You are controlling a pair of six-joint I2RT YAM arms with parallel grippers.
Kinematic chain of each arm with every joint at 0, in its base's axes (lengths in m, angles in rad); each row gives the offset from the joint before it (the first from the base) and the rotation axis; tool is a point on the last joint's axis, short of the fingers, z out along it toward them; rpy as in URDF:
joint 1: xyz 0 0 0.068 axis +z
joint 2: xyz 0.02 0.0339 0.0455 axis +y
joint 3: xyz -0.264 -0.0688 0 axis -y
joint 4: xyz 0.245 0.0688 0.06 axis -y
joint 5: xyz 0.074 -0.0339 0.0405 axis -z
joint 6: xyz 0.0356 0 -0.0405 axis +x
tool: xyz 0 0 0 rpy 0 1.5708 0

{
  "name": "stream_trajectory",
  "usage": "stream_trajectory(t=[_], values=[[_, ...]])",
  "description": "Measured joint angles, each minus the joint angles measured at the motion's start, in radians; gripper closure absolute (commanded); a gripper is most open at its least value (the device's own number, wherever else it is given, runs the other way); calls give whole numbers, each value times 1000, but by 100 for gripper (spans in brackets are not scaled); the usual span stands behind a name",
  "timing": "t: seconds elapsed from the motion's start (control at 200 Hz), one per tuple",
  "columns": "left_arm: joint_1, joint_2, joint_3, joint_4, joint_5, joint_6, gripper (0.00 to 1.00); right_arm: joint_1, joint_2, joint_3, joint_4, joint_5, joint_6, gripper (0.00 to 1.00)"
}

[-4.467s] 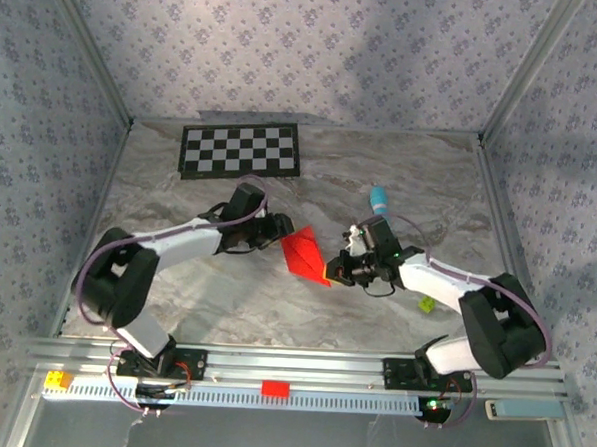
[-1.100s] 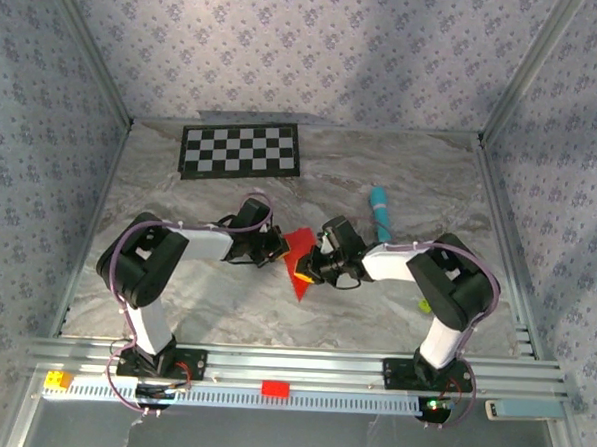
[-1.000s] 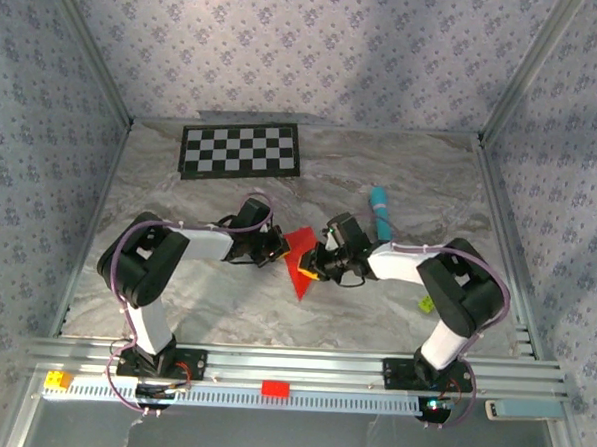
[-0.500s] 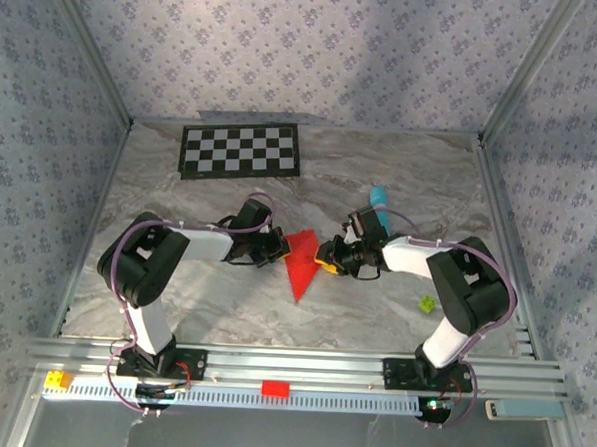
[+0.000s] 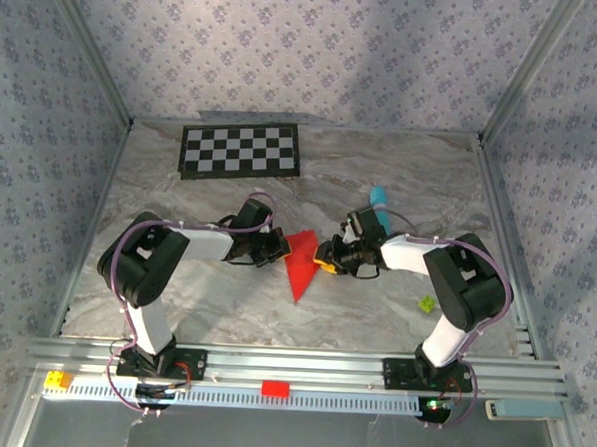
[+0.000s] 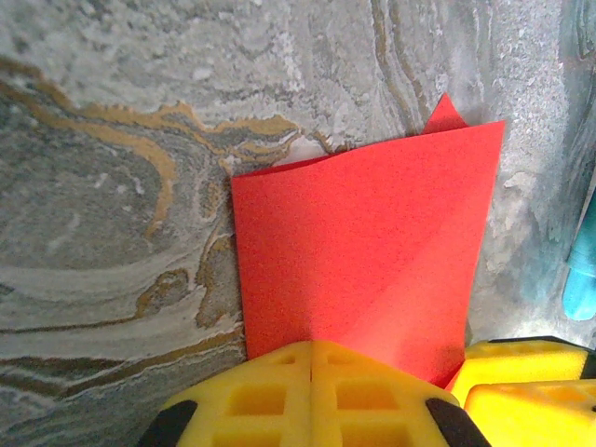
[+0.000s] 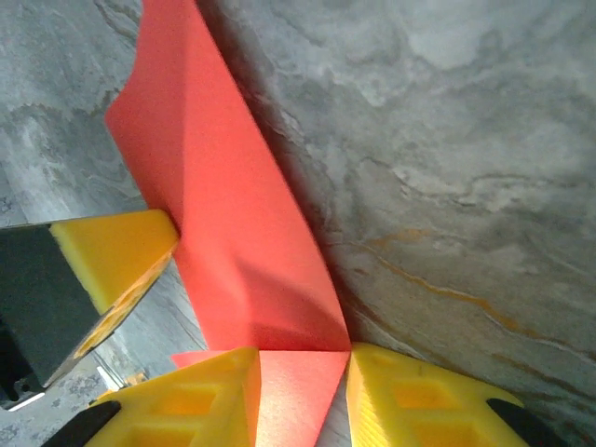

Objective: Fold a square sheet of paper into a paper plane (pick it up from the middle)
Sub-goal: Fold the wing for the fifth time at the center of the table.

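Top view: the paper [image 5: 298, 267] is folded to a red wedge, its tip towards the arm bases, on the table [image 5: 224, 305] mid-way between the two arms. The left gripper [image 5: 277, 248] is at its left upper edge and the right gripper [image 5: 324, 257] at its right upper edge. How far either pair of jaws stands open cannot be told from here. A teal pen [image 5: 379, 198] lies behind the right gripper.

Left wrist: the left gripper [image 6: 312, 368] has its yellow pads pressed together with no gap. The paper [image 6: 363, 251] runs out from under them, so its near edge is clamped. A right-gripper pad [image 6: 517, 368] touches the paper's lower right corner.

Right wrist: the right gripper [image 7: 300, 372] has its jaws part-way apart. A corner of the paper [image 7: 233, 233] lies in the gap, reaching the left pad, not pinched. The sheet rises away in a curve, lifted off the table. A left-gripper pad [image 7: 112, 247] meets its left edge.
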Motion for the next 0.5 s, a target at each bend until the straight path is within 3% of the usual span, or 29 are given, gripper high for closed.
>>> stream_trajectory(t=[0.5], values=[[0,0,0,-1,3,3,100,-37,47,53,34,-76,-69,71]])
